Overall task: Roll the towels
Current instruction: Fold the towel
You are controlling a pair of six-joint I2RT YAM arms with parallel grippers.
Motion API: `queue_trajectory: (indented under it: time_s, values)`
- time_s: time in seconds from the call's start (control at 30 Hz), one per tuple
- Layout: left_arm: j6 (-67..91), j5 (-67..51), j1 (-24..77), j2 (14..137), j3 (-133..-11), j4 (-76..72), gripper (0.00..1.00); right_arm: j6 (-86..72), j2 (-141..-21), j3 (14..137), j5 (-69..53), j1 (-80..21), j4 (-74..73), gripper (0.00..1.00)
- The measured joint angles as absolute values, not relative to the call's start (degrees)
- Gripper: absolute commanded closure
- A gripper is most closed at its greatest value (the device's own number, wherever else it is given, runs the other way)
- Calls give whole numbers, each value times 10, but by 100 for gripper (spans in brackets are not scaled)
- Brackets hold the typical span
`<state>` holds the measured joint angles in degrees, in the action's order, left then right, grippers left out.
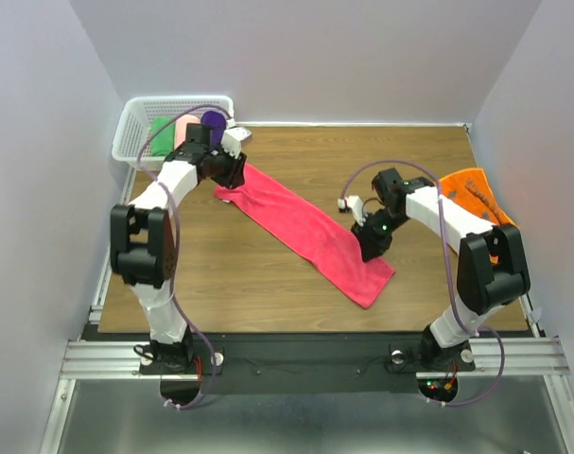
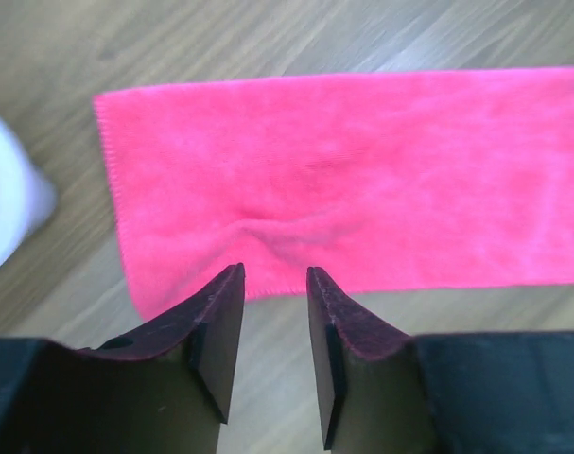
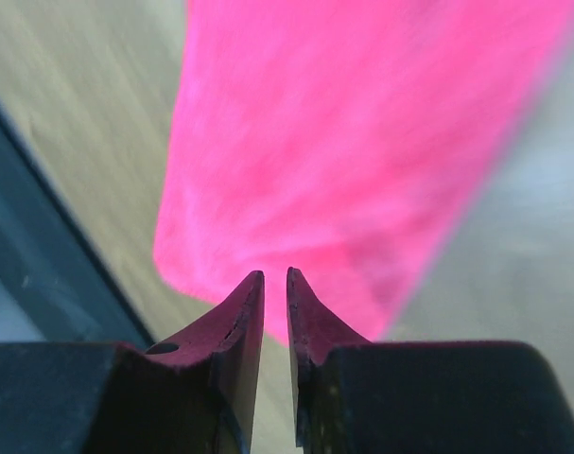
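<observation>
Jaw tips at pink towel's [image 1: 305,232] opposite ends.

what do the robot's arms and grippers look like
White shells, black joints on the left arm and right arm, each with a looping purple cable. The left gripper and right gripper have two dark tapered fingers. A green light shows on the right arm.

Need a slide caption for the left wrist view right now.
Left hand set at the puckered edge of the flat hot-pink towel on the wooden table.
</observation>
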<state>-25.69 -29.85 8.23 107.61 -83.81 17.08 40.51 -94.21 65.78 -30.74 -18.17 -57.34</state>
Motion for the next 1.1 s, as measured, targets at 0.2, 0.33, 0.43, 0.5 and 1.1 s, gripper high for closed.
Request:
queue_trajectory:
  time_s: [0.2,0.33,0.43,0.5,1.1]
  values:
    - [-218,-288,80,938,-792,135,58,382,-976,734,-287,-178,-529,79]
    - [-148,-272,79,918,-759,91,60,363,-1029,734,-259,-179,-504,83]
    - [-91,-242,84,927,-735,84,62,351,-1053,723,-242,-179,-482,85]
    - [-53,-215,91,944,-732,83,63,346,-1052,701,-236,-182,-469,87]
    - [51,-60,179,1166,-835,76,70,301,-1009,602,-326,-354,-438,88]
